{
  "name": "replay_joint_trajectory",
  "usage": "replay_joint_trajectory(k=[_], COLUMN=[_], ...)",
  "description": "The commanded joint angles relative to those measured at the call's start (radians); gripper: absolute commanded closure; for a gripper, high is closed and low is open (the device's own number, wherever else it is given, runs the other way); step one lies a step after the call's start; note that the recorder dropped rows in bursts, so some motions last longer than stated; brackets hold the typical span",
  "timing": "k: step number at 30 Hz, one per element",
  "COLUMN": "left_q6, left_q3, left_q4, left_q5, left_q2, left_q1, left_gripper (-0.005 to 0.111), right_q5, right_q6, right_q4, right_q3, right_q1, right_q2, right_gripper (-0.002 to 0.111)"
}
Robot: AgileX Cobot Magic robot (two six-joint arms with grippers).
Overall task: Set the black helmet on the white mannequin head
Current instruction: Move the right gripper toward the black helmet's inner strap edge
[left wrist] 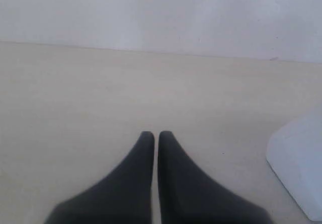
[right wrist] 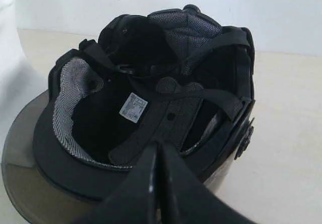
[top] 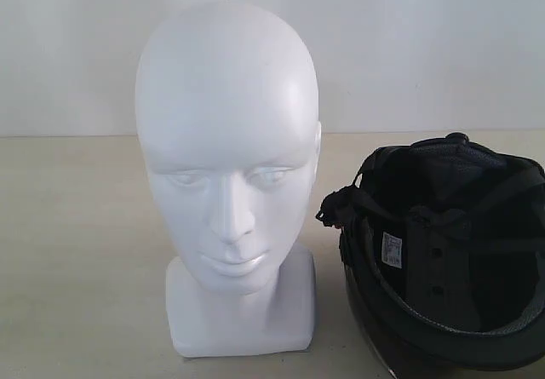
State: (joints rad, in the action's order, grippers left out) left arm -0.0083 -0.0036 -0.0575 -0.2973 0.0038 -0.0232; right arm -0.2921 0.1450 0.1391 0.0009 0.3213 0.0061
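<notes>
Clenched and empty: right end effector [right wrist: 160,146] before the upturned black helmet [right wrist: 136,108], left end effector [left wrist: 156,133] near the white mannequin head [left wrist: 299,168].

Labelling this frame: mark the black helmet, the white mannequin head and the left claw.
black helmet [top: 436,251], exterior view, inner lining.
white mannequin head [top: 226,98], exterior view, forehead.
left claw [left wrist: 156,135], left wrist view, between its fingertips.

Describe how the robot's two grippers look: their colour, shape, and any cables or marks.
The left gripper and the right gripper look alike: each has two smooth, matte black fingers, broad at the base and curving in to a narrow rounded tip. No cables, markings or labels show. The arms themselves are outside every view.
</notes>
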Motion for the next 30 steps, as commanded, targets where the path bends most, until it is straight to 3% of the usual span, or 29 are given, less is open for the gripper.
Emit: replay_joint_trajectory(k=[1,13,17,21,23,25,30], left_q6=[0.002,0.002,0.002,0.002,0.002,0.002,0.002], left_q3=[0.004,0.004,0.004,0.004,0.004,0.004,0.004], left_q4=[-0.009,-0.009,-0.009,-0.009,-0.009,-0.009,-0.009], left_q5=[0.001,0.001,0.001,0.001,0.001,0.001,0.001], left_q2=[-0.004,-0.004,-0.004,-0.004,-0.004,-0.004,-0.004], left_q1=[0.002,0.002,0.002,0.002,0.002,0.002,0.002], left_gripper=[0.102,0.102,0.102,0.102,0.102,0.102,0.102], right_q5=[0.022,0.099,0.283,0.613,0.666,0.552,0.044], right_q6=[-0.005,0.008,0.033,0.095,0.096,0.112,0.019], right_q4=[0.005,-0.002,-0.007,-0.007,-0.007,0.004,0.051], right_q3=[-0.001,-0.001,-0.001,-0.001,-0.05,-0.18,-0.579], right_q1=[-0.002,-0.002,-0.002,-0.002,-0.002,-0.002,-0.002], right_q2=[-0.006,-0.006,-0.006,-0.006,-0.006,-0.006,0.204], right_gripper=[0.109,0.109,0.109,0.109,0.109,0.109,0.109])
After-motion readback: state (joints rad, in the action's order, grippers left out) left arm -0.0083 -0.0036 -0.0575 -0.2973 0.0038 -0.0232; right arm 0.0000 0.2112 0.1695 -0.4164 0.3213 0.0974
